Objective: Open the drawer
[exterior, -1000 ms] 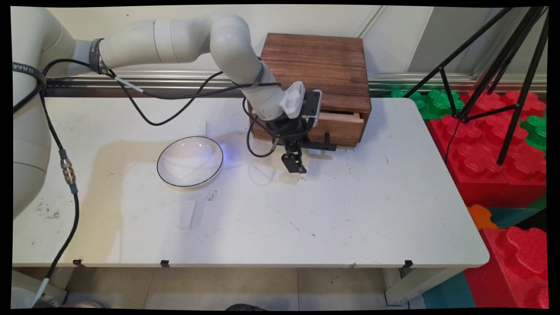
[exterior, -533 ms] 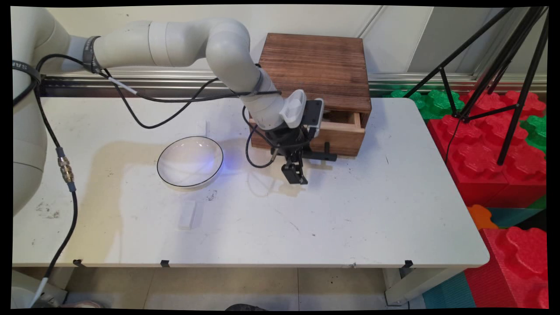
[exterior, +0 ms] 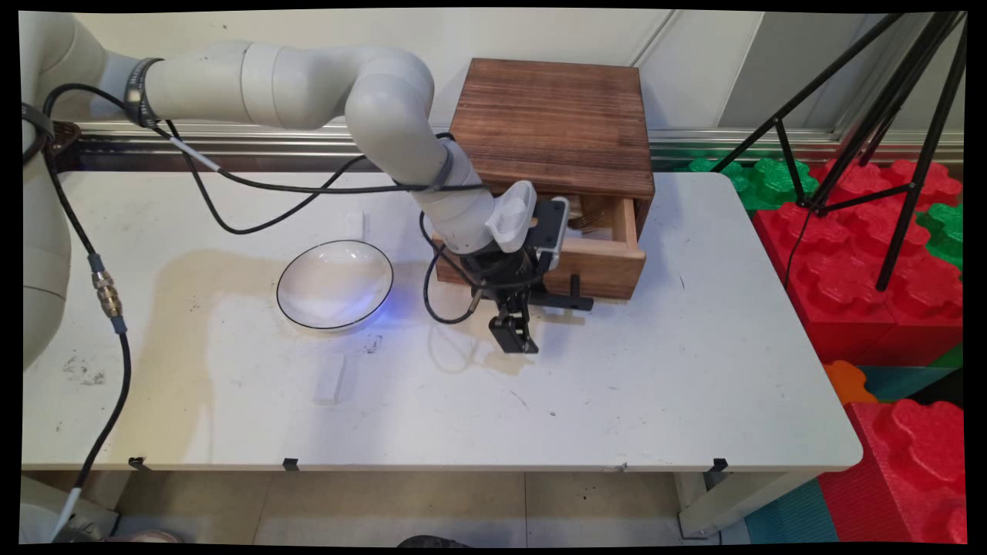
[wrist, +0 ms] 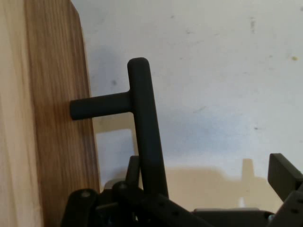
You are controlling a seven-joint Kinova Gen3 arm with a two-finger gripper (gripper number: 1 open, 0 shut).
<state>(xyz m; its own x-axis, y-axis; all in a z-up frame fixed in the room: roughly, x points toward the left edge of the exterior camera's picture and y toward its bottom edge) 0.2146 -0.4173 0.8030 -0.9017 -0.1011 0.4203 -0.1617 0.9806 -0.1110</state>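
Beside bowl [exterior: 335, 284], half-open drawer [exterior: 609, 254]

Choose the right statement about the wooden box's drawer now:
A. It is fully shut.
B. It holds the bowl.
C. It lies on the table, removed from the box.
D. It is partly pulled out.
D: the drawer juts forward from the wooden box, its inside showing behind the front panel.

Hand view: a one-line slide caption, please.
Pincer at the black bar handle of a wooden drawer front, white table behind.
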